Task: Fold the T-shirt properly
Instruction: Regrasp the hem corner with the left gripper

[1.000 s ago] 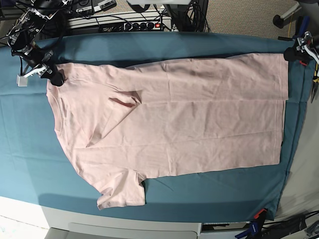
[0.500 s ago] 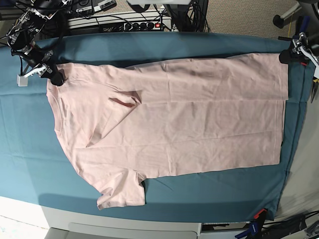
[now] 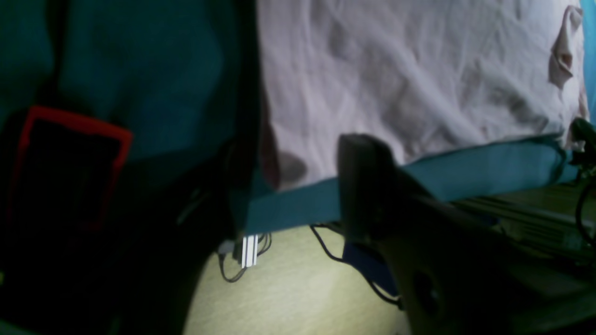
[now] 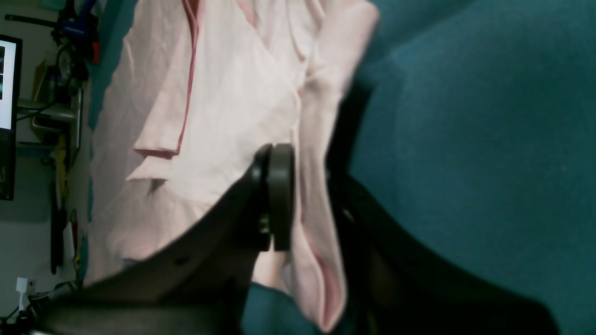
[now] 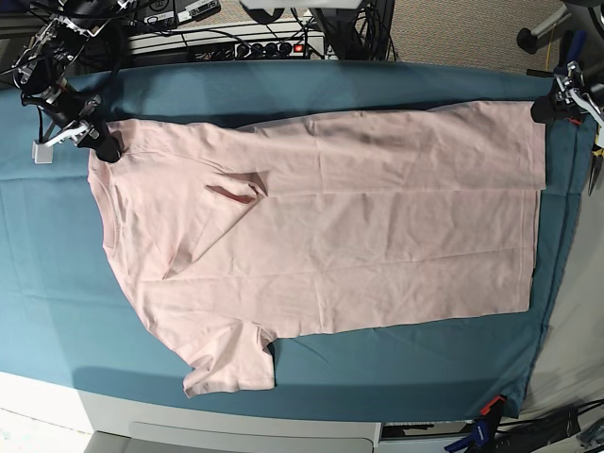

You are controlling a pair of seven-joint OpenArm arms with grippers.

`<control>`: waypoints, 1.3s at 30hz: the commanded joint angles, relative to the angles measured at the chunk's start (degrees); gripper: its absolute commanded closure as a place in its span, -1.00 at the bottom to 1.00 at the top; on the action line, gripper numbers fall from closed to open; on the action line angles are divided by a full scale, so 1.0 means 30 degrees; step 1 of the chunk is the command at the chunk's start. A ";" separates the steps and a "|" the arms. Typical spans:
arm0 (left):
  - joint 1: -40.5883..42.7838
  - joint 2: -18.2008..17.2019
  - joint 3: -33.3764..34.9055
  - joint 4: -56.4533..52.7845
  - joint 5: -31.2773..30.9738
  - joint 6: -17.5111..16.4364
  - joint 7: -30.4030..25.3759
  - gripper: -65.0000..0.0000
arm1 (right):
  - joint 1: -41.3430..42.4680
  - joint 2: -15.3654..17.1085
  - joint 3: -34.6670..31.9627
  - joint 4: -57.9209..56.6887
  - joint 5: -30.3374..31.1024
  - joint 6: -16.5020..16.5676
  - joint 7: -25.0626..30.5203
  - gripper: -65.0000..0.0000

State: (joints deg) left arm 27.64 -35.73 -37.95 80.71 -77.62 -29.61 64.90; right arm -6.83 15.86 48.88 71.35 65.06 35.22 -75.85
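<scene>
t-shirt (image 5: pixel 321 236) flat, lengthwise across tablecloth (image 5: pixel 47 274), collar left

Bright, sharp base view; dim, blurry wrist views

Overhead base, close wrist views (shared T-shirt (image 5: pixel 321 226))

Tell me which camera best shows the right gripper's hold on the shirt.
The right wrist view: the right gripper is shut on a bunched edge of the T-shirt, cloth pinched between its fingers. The base view shows it small at the shirt's corner. The left wrist view shows shirt and tablecloth.
</scene>
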 commanded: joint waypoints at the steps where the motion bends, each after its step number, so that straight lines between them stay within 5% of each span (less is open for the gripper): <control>1: 0.0051 -0.0146 -0.0015 0.0233 -0.0831 -0.0131 0.0270 0.13 | 0.0007 0.0168 -0.0015 0.0095 0.0379 -0.0087 -0.0240 0.77; 7: 0.0044 -0.0146 -0.0015 0.0233 0.0852 0.0087 -0.0306 0.13 | 0.0007 0.0168 -0.0015 0.0095 0.0379 -0.0087 -0.0240 0.77; 18: 0.0044 0.0896 0.0102 0.0233 0.0488 0.0000 -0.0204 0.13 | 0.0015 0.0168 -0.0015 0.0095 0.0393 -0.0087 -0.0226 0.77; 27: -0.0984 0.0903 0.4087 0.0233 0.1209 -0.0066 -0.0342 0.13 | 0.0007 0.0168 -0.0029 0.0095 0.0386 -0.0087 -0.0233 0.77; 39: -0.1435 0.0736 0.4328 0.0240 0.1734 0.0379 -0.0131 0.21 | 0.0015 0.0168 -0.0029 0.0095 0.0379 -0.0087 -0.0233 0.77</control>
State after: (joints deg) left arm 22.52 -31.44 -24.47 81.69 -77.28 -30.20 61.45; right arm -6.83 15.86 48.88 71.35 65.58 35.22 -75.90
